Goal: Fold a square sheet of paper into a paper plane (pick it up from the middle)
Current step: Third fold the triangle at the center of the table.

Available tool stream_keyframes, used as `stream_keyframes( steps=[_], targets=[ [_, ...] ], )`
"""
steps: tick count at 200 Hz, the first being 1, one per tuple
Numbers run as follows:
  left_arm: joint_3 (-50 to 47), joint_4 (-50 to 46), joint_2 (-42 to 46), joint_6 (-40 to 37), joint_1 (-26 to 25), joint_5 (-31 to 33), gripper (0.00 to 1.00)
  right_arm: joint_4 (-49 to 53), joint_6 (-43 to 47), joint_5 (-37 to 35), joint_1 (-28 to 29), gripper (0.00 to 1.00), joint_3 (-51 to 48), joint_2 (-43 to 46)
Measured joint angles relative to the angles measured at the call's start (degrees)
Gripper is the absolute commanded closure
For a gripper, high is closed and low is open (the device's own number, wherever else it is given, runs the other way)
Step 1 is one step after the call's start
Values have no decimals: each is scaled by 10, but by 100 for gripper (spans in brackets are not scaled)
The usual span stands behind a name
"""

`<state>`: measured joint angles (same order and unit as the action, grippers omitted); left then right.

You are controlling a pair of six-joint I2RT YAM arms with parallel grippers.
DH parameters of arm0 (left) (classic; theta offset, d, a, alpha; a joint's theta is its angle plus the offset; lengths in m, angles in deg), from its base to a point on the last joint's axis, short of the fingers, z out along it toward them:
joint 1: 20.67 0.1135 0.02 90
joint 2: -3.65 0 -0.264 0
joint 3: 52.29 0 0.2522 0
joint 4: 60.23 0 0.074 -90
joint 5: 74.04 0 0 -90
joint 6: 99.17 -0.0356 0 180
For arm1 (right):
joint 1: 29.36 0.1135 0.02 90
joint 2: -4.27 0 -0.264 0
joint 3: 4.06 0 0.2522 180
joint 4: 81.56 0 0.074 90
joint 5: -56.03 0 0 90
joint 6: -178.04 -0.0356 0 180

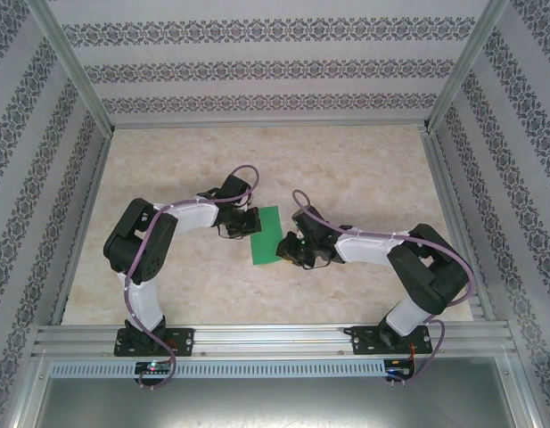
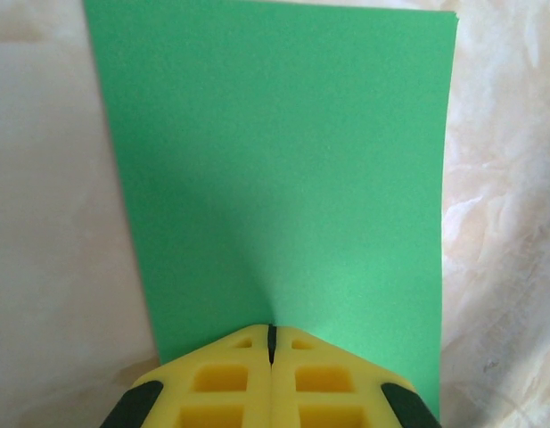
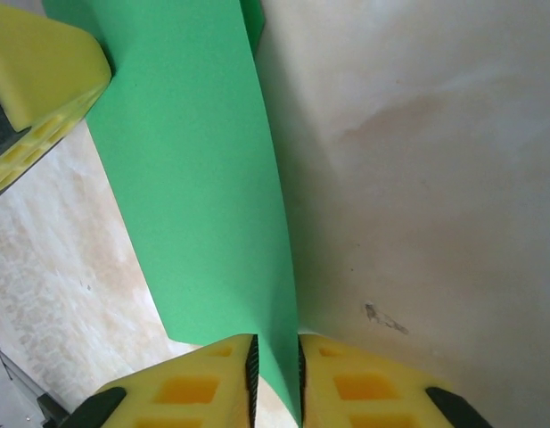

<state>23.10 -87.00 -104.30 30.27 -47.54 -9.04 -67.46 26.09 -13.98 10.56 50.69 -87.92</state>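
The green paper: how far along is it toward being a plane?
Early on. The green paper looks folded once into a narrow rectangle, a second layer peeking at one edge. In hand: the left gripper pinches one side of it, and the right gripper is still closing on the opposite side. Left to do: the pointed nose and wing creases, since no dart shape shows yet.

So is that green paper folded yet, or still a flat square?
Folded, apparently in half: the green paper is an oblong, not a square, and a second layer peeks out at its corner.
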Motion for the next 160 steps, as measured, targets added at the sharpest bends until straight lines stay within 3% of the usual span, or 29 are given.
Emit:
stream_keyframes(
  steps=[33, 60, 99, 160],
  targets=[
    [-2, 4, 1, -7, 3, -8, 91, 0, -11, 0, -1, 97, -2, 3],
    [-26, 16, 20, -14, 4, -17, 87, 1, -19, 0, 0, 98, -6, 10],
    [-54, 26, 62, -17, 4, -21, 91, 3, -39, -5, 9, 98, -20, 44],
    [-61, 34, 40, -20, 4, -20, 93, -1, -56, -7, 23, 98, -20, 40]
  ],
)
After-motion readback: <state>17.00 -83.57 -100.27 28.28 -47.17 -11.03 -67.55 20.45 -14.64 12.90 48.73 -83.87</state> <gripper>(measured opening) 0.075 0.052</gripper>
